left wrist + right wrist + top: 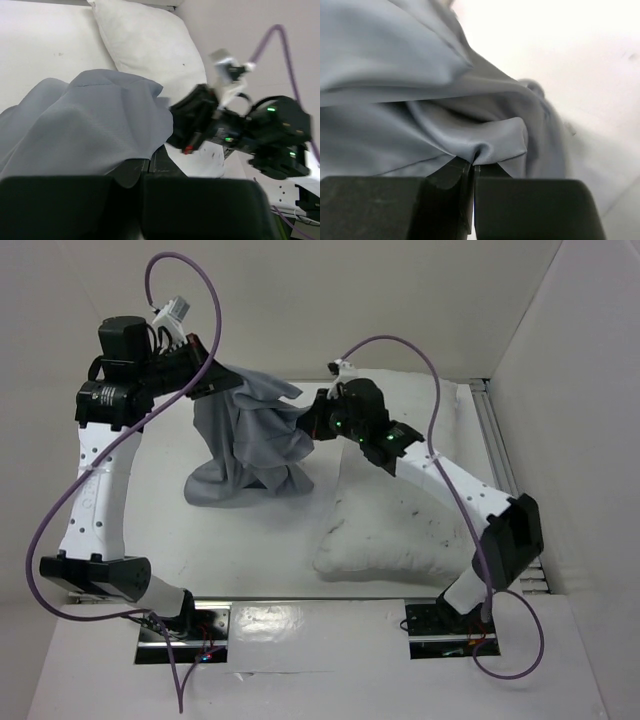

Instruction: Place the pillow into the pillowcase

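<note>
Left gripper (226, 381) and right gripper (311, 421) are each clamped shut on the top of the grey pillowcase (248, 450), which hangs bunched between them down to the tabletop (250, 545) near its far left. The white pillow (400, 525) lies along the right edge, beneath the right arm.

On the table (250, 550), pillowcase (245, 445) left of the pillow (400, 530)

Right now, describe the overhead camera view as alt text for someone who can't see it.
The left gripper and right gripper pinch a limp grey fabric pillowcase, holding it up between them. A plump white speckled pillow lies on the table nearby.
</note>
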Robot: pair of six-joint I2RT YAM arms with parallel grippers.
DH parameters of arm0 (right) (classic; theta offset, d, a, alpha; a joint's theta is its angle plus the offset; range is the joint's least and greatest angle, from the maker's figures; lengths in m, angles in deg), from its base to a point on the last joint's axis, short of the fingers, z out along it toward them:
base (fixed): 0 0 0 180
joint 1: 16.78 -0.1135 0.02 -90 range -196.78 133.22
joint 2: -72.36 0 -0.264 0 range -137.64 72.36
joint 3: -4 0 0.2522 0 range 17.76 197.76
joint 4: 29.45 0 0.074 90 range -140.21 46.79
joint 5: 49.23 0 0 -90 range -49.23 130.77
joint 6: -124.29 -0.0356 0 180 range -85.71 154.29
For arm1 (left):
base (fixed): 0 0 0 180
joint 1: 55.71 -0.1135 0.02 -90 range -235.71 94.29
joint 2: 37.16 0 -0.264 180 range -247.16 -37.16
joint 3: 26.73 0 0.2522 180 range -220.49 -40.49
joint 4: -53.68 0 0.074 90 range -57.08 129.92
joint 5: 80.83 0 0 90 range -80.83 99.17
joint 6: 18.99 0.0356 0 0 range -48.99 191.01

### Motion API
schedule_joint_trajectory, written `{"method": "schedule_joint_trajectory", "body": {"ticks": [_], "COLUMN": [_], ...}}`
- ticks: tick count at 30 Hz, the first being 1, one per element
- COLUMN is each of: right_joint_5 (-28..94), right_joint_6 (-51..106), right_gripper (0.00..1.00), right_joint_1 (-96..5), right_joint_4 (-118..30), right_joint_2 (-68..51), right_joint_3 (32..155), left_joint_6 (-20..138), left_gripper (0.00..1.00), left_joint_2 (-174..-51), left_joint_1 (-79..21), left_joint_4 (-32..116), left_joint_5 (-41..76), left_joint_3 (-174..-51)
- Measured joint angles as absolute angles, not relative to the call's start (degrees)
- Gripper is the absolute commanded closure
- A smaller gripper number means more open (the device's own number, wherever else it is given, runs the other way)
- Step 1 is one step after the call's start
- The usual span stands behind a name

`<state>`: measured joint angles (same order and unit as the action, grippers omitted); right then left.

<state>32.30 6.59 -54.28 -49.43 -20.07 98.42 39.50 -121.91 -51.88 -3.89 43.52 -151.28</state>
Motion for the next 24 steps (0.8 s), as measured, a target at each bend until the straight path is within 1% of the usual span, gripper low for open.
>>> {"method": "schedule_joint_trajectory", "body": {"ticks": [2, 4, 8, 11, 14, 16, 19, 24], "right_joint_5": [34.5, 37.4, 43.8, 47.7, 47.6, 46.7, 44.1, 39.7], "right_joint_6": [8.2, 10.5, 15.0, 17.9, 20.2, 21.1, 21.6, 21.5], "right_gripper": [1.00, 1.00, 1.00, 1.00, 1.00, 1.00, 1.00, 1.00], "right_joint_1": [-54.3, -54.3, -54.2, -54.3, -55.0, -55.1, -55.1, -55.1], "right_joint_4": [-50.9, -54.2, -58.3, -60.9, -63.4, -64.3, -64.8, -64.9], "right_joint_2": [-16.6, -12.9, -6.3, -0.2, 3.1, 3.7, 4.0, 4.1], "right_joint_3": [98.9, 101.9, 109.0, 112.9, 118.1, 121.6, 124.1, 126.7], "left_joint_6": [39.5, 39.5, 39.2, 39.0, 37.5, 36.3, 35.6, 34.2], "left_gripper": [1.00, 1.00, 1.00, 1.00, 1.00, 1.00, 1.00, 1.00], "left_joint_2": [-121.7, -121.6, -121.6, -119.0, -111.1, -107.1, -103.9, -102.5], "left_joint_1": [-52.3, -53.7, -56.8, -58.2, -57.3, -57.3, -57.3, -57.6], "left_joint_4": [-4.4, -5.0, -9.3, -7.6, -4.0, -2.1, 0.7, 2.9], "left_joint_5": [42.9, 41.9, 32.4, 26.5, 27.1, 28.8, 30.8, 32.4], "left_joint_3": [-151.7, -153.0, -161.2, -165.9, -162.2, -161.8, -164.1, -169.5]}}
